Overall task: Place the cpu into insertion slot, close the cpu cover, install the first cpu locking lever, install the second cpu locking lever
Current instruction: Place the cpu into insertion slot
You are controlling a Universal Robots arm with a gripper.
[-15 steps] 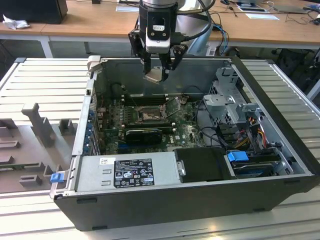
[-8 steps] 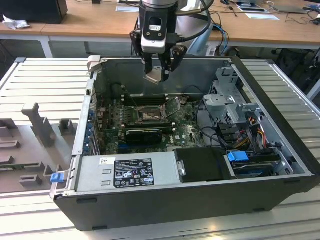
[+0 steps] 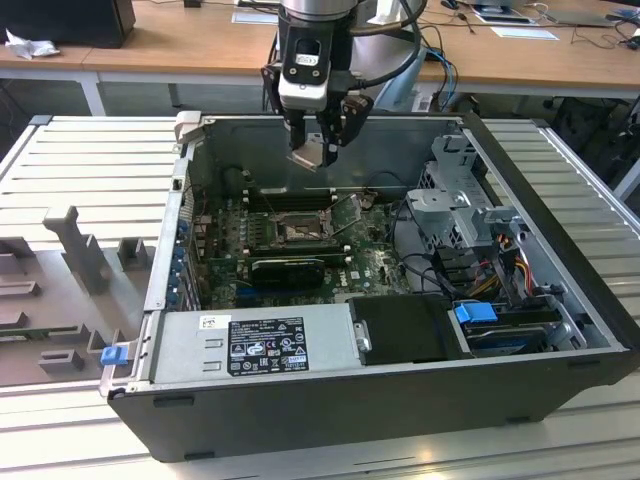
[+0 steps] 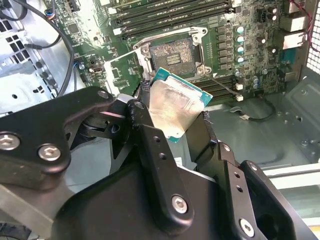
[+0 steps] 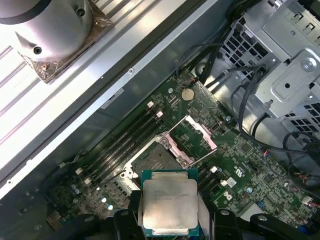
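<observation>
1. Pincer on the arm hangs over the open computer case, its jaws clamped on two opposite edges of the chip.
2. That chip is held up in the air, tilted, well above the green board. Its pale metal face shows plainly in both wrist views.
3. Down on the board the socket lies uncovered, its dark square of contacts exposed.
4. Its metal cover stands swung up on its hinge, just beside the socket.
5. Long black memory slots run alongside the socket.
6. From the exterior view, a grey power supply fills the near side of the case.
</observation>
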